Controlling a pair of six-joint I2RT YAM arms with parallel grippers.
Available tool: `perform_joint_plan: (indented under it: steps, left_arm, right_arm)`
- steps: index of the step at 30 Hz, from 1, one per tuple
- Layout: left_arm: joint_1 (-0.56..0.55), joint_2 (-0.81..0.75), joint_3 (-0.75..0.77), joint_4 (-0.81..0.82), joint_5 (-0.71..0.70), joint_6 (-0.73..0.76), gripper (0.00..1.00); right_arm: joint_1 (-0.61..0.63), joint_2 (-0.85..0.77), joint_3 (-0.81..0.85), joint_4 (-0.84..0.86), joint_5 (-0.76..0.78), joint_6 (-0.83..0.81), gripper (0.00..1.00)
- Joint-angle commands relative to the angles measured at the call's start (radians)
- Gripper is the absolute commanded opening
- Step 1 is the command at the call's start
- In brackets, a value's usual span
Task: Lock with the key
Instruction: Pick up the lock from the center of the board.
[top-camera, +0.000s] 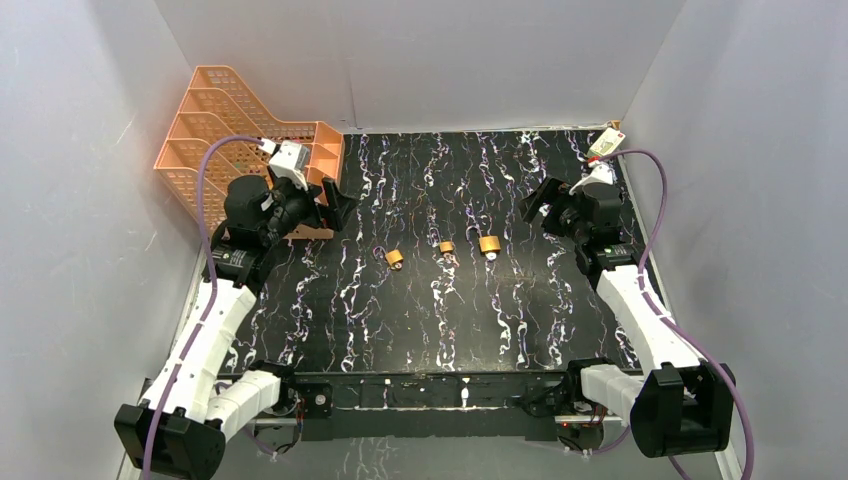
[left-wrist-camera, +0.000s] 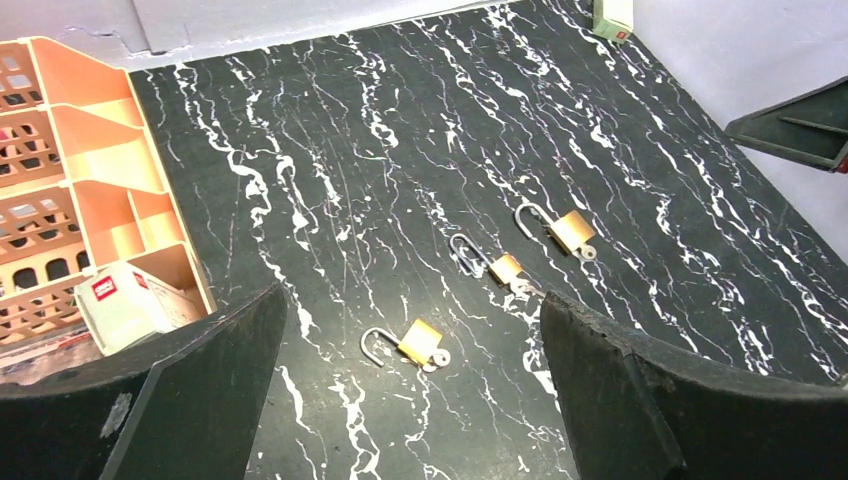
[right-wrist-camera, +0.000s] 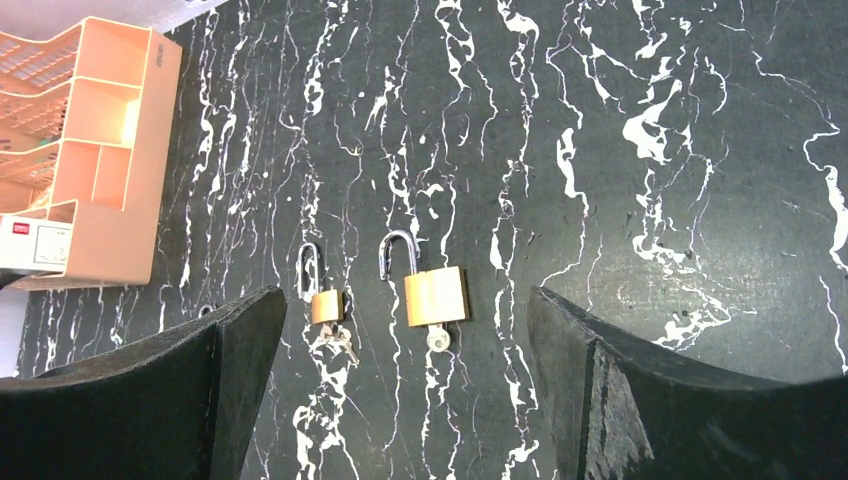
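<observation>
Three brass padlocks lie in a row near the middle of the worktop (top-camera: 300, 330): the left padlock (top-camera: 395, 258), the middle padlock (top-camera: 447, 248) and the right padlock (top-camera: 489, 244). Each lies apart from its neighbour. The row runs left to right and drifts slightly toward the far edge at its right end. Every shackle stands open and points toward the far edge. A key (right-wrist-camera: 437, 339) sits in the base of the right padlock, on the side facing the near edge. Key metal shows in the same place on the other two bodies.

An orange tiered organiser (top-camera: 215, 130) occupies the far left corner. A white box with a red label (left-wrist-camera: 125, 305) lies in one of its low front compartments. A small white-and-green box (top-camera: 607, 143) rests in the far right corner.

The left gripper (top-camera: 337, 203) hangs above the worktop just in front of the organiser. Its fingers are spread wide and hold nothing. The right gripper (top-camera: 538, 200) hangs near the right edge in the far half of the worktop, with its fingers equally wide and nothing between them. Both wrist views look down on the padlock row through the spread fingers.

The padlocks lie well apart from all four edges, from the organiser and from both grippers.
</observation>
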Motion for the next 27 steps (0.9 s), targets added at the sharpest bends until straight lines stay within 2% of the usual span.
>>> perform_joint_plan:
  steps: [1,5,8,10,13,19,22,27]
  left_arm:
    - [-0.002,-0.042,-0.013,-0.009,-0.045,0.039,0.98]
    - [-0.002,-0.056,-0.031,0.004,-0.059,0.045,0.98]
    - [-0.002,-0.065,-0.041,0.011,-0.069,0.047,0.98]
    - [-0.002,-0.069,-0.050,0.017,-0.081,0.046,0.98]
    - [-0.002,-0.063,-0.048,0.017,-0.095,0.033,0.98]
    - [-0.002,-0.076,-0.043,-0.020,-0.104,0.047,0.98]
    - [-0.002,-0.086,-0.049,-0.015,-0.106,0.053,0.98]
    - [-0.002,-0.077,-0.032,-0.042,-0.081,0.068,0.98]
  right_arm:
    - [0.003,-0.027,0.008,0.070,0.034,0.005,0.99]
    - [0.003,-0.053,-0.018,0.067,0.089,0.032,0.99]
    - [0.013,-0.021,-0.013,0.109,-0.068,-0.060,0.99]
    - [0.102,0.080,0.087,-0.024,0.022,-0.114,0.98]
    - [0.278,0.240,0.217,-0.156,0.264,-0.206,0.98]
    - [0.314,0.450,0.304,-0.180,0.238,-0.211,0.99]
    - [0.335,0.549,0.383,-0.261,0.267,-0.219,0.97]
    - [0.348,0.621,0.407,-0.294,0.291,-0.225,0.95]
